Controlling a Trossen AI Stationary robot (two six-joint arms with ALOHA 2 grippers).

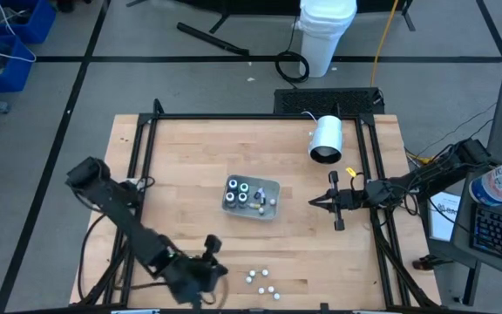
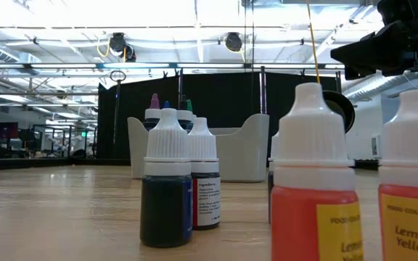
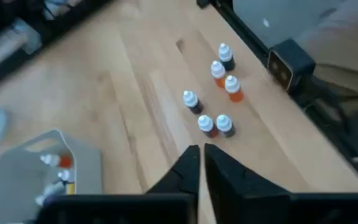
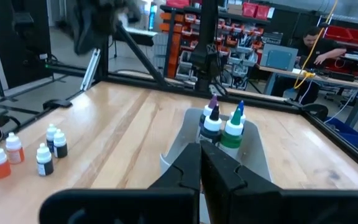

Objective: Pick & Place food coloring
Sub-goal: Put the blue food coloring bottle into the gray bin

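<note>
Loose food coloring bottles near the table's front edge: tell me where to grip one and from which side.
Grip a food coloring bottle across its narrow body below the white cap, coming from above. Each stands upright with neighbours close by. The left gripper, fingers shut, must open first.

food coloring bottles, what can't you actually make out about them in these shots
- Bottles in the grey tray: high view shows only tiny cap dots; exact count unclear.
- Loose bottles near the table's front edge: too small there to read colors.
- Low view: the Lemon Yellow bottle is cut off by the right edge, and near bottles hide most of the tray.
- Left wrist view: the tray is blurred, its contents unreadable.
</note>
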